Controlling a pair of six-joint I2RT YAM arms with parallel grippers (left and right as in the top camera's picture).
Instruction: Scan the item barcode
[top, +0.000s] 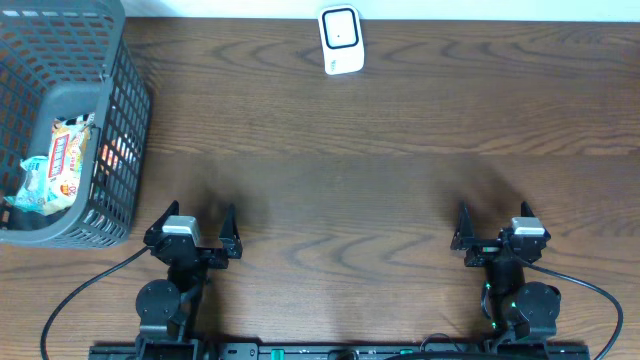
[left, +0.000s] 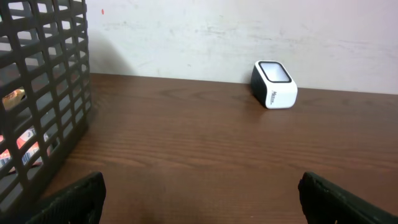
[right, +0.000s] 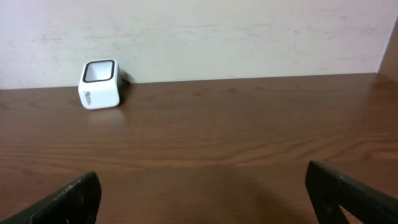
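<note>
1. While the snack packet (top: 65, 165) lies inside the grey mesh basket (top: 128, 120) at the frame's left edge, the white barcode scanner (top: 340, 40) stands at the top centre of the counter (top: 400, 150).
2. The left fingers (top: 230, 228), lower left, are spread wide and grasp nothing.
3. The right fingers (top: 463, 228), lower right, are likewise released and empty.

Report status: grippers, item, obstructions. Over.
Left gripper and right gripper open, holding nothing. Snack packet lies in basket, untouched. Scanner at far side. Basket wall between left gripper and packet.

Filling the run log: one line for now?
left end effector: open, empty | right end effector: open, empty | snack packet: in basket | scanner: untouched
</note>
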